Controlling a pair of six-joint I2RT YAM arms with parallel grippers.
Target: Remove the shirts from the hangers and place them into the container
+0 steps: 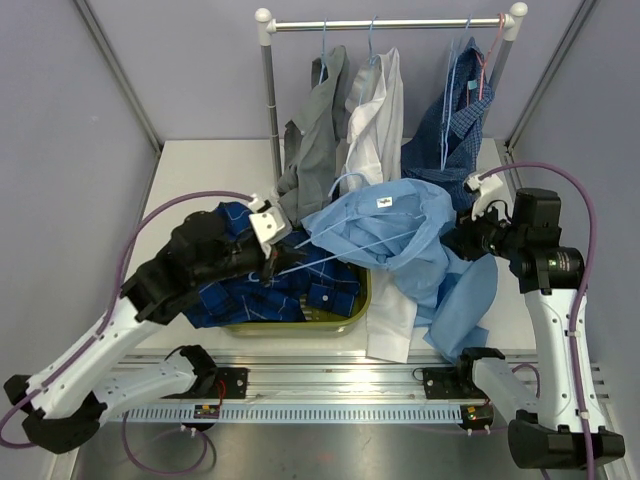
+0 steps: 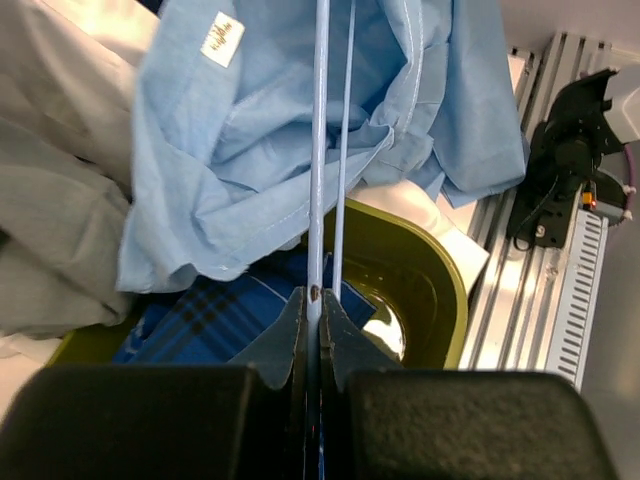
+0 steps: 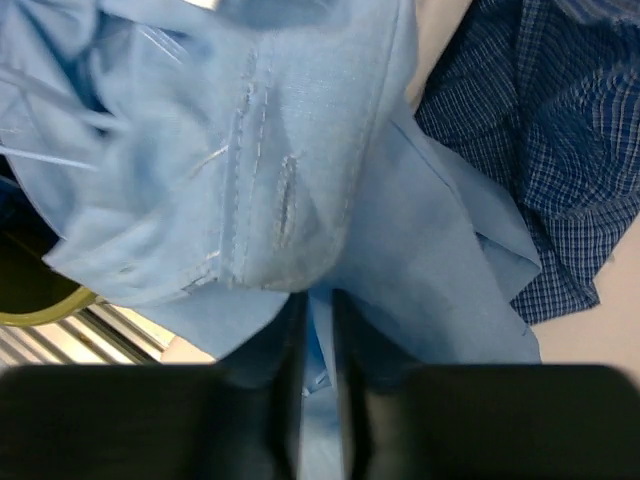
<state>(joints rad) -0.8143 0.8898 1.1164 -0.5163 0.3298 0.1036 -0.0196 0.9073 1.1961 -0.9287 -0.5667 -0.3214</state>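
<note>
Centre-left of the top view: left gripper (image 2: 315, 305) clamped shut on the wire of the light-blue hanger (image 2: 320, 150). Lower centre: container (image 1: 358, 318) holds the dark blue check shirt (image 1: 235, 295). Centre-right: light blue shirt (image 1: 400, 220) overhangs its right rim. The right gripper (image 3: 318, 300) pinches its fabric.

Light-blue shirt (image 1: 400, 225) on hanger (image 2: 319, 200), draped over olive container (image 1: 300, 328).
</note>
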